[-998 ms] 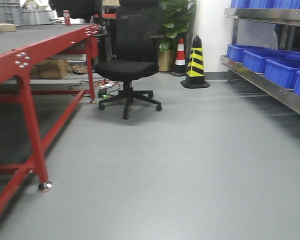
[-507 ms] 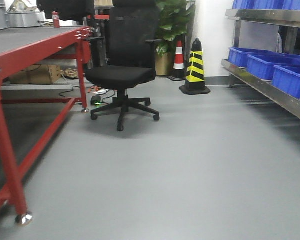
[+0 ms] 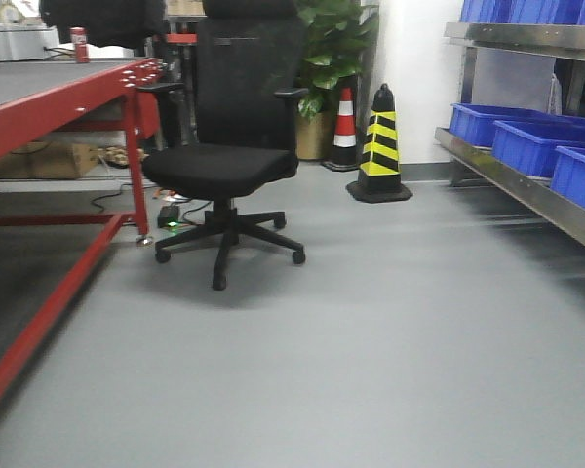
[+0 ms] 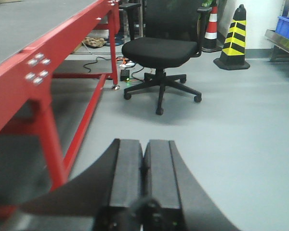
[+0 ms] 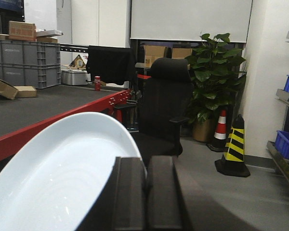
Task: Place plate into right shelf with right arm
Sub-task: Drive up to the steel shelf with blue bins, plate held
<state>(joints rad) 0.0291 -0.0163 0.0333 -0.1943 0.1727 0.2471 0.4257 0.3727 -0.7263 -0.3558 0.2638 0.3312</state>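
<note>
Floor (image 3: pixel 390 370) grey, filling most of the front view. Along the left edge, red-framed table (image 3: pixel 49 102); along the right, steel right shelf (image 3: pixel 526 190) with blue bins (image 3: pixel 526 141) on its lower tier. Between them, nearer the table, black office chair (image 3: pixel 224 166); behind it by the wall, potted plant (image 3: pixel 336 49), yellow-black cone (image 3: pixel 380 146) and red-white cone (image 3: pixel 344 127). Plate (image 5: pixel 62 178) white, tilted, low left in the right wrist view, well apart from the shelf, rim clamped between right fingers (image 5: pixel 130 192). Left fingers (image 4: pixel 127 173) pressed together, nothing between them, above the floor beside the table.
</note>
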